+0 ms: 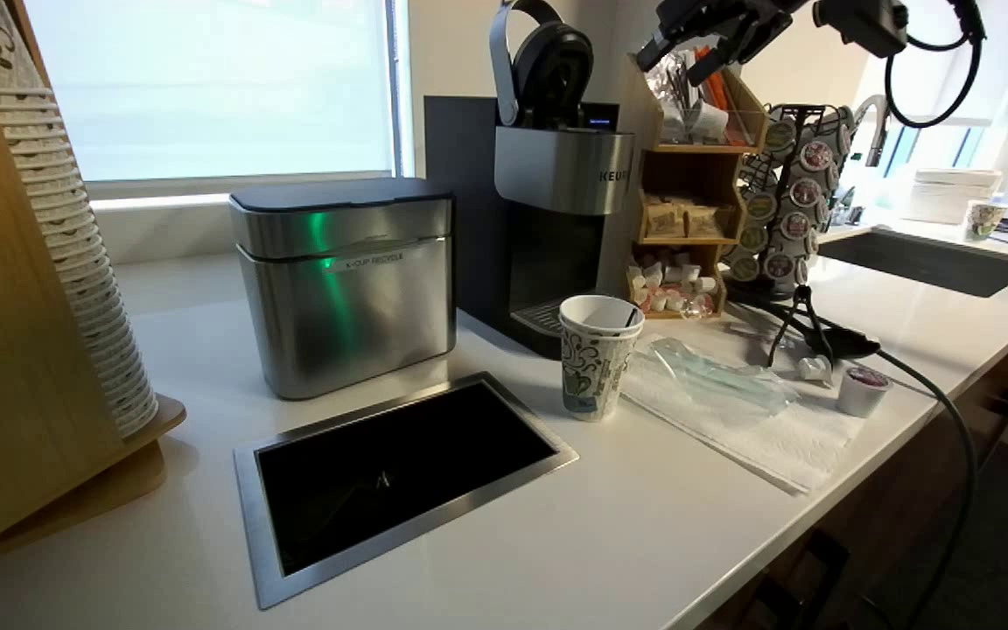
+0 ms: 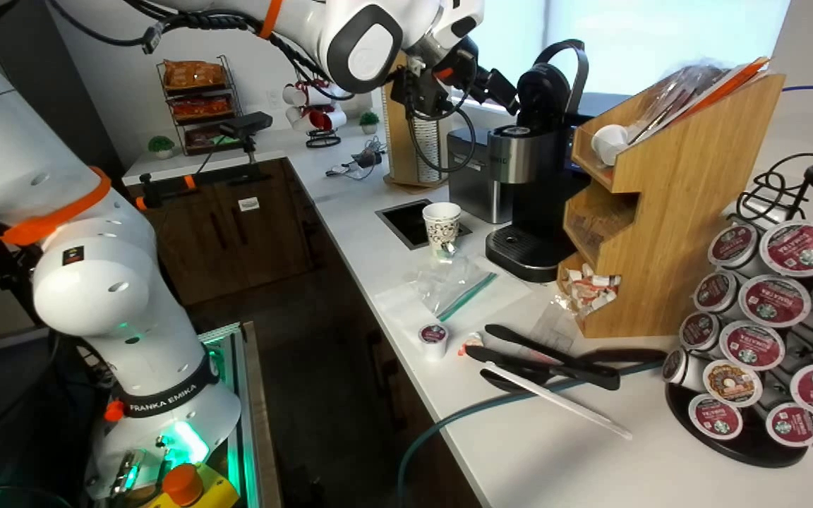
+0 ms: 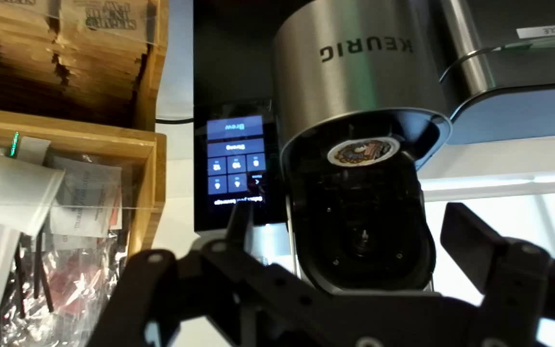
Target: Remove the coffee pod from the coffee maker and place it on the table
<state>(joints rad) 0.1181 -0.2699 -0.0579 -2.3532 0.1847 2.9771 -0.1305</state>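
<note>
The coffee maker [image 1: 561, 171] is a tall black machine with a grey upper band, and it also shows in an exterior view [image 2: 537, 176] and the wrist view [image 3: 345, 82]. Its top handle and lid are raised. A coffee pod [image 3: 363, 151] with a white-rimmed printed lid sits in its open holder, seen in the wrist view. My gripper [image 3: 349, 212] is open and empty, in front of and above the machine, apart from the pod; it also shows in both exterior views [image 1: 677, 63] [image 2: 502, 92]. The table [image 1: 626, 525] is a white countertop.
Stacked paper cups [image 1: 596, 367] stand before the machine. A metal recycle box [image 1: 346, 297] and a wooden organizer [image 2: 703, 212] flank it. A loose pod [image 2: 433, 341], a plastic bag [image 2: 449, 286] and tongs [image 2: 547, 363] lie nearby. A pod carousel [image 2: 738, 444] stands farther along.
</note>
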